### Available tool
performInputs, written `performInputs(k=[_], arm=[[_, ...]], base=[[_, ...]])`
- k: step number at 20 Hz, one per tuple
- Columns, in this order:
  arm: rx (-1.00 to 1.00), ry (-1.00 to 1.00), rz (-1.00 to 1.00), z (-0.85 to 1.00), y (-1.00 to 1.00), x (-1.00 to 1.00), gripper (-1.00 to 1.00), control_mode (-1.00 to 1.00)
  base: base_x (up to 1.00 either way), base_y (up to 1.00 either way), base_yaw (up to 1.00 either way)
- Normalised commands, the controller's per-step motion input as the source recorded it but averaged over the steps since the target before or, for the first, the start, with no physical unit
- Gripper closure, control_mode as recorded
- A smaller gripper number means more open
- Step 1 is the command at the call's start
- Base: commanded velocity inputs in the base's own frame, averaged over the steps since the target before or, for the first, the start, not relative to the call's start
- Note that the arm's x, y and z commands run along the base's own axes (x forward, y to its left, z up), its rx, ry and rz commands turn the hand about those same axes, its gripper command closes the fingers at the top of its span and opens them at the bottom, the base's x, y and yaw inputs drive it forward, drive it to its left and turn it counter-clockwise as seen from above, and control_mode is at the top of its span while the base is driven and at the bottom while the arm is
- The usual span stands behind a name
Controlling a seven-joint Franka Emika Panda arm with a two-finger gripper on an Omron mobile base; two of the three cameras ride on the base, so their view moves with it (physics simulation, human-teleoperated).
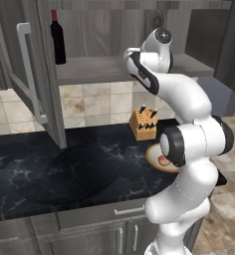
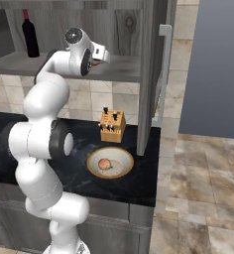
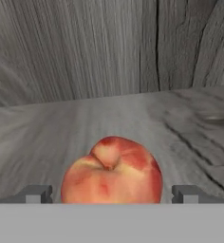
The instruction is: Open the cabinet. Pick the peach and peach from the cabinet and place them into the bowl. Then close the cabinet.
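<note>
Now gripper (image 3: 112, 193) open, straddling red-orange peach (image 3: 112, 171)

One peach (image 3: 112, 171) on the cabinet (image 3: 76, 71) shelf, the other (image 2: 104, 163) in the bowl (image 2: 125, 157) before the knife block (image 2: 112, 126)

Cabinet (image 1: 35, 74) doors open; red-orange peach (image 3: 111, 171) on its shelf, paler peach (image 2: 104, 163) in bowl (image 2: 95, 169).

The cabinet (image 1: 40, 74) is rendered in grey-brown wood grain, its handle (image 1: 30, 72) in silver. A red-orange peach (image 3: 112, 172) — blotched yellow — is seen on the grey shelf (image 3: 133, 114). The bowl (image 2: 110, 162) is rimmed tan, cream inside — the counter (image 1: 64, 169) is black, veined white.
</note>
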Motion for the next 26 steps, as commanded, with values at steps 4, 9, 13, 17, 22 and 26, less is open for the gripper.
performInputs(k=[4,9,13,17,22,26], arm=[[0.00,0.00,0.00,-0.12,0.17,0.32,-1.00,-1.00],[0.00,0.00,0.00,-0.21,0.11,0.18,1.00,-1.00],[0.00,0.00,0.00,-0.27,0.03,0.11,1.00,-1.00],[0.00,0.00,0.00,-0.26,0.00,0.06,1.00,-1.00],[-0.05,0.00,0.00,-0.23,-0.07,-0.07,1.00,-1.00],[-0.03,-0.06,0.00,-0.01,-0.13,-0.54,1.00,-1.00]], base=[[0.00,0.00,0.00],[0.00,0.00,0.00],[0.00,0.00,0.00],[0.00,0.00,0.00],[0.00,0.00,0.00],[0.00,0.00,0.00]])
